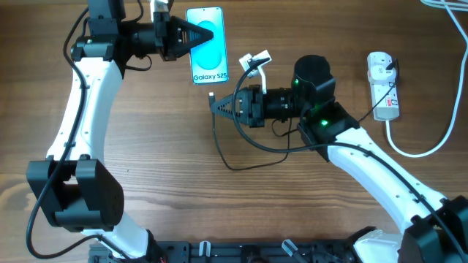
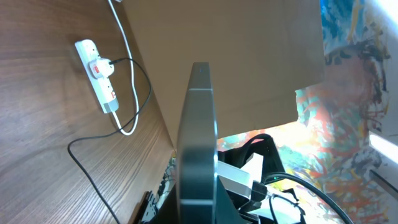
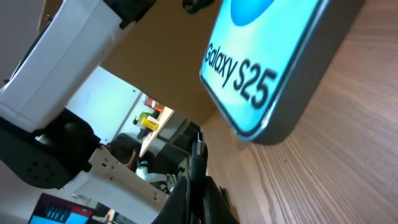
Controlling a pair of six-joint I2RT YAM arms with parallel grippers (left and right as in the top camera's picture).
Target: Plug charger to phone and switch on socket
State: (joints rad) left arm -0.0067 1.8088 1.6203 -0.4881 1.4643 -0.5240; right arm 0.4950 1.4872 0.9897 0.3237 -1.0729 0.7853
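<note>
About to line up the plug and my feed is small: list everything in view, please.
flat rectangular cyan-screen smartphone: one, cyan-blue, far middle of table.
thin black charger cable: one, black, looping across table centre, plug tip just short of the smartphone.
white plastic power strip: one, white with red markings, right side.
thick white cord: one, white, curling from power strip toward right edge.
wooden table: one, brown, under everything.
left gripper: one, black, shut on smartphone's edge.
right gripper: one, black, shut on charger cable's tip.
</note>
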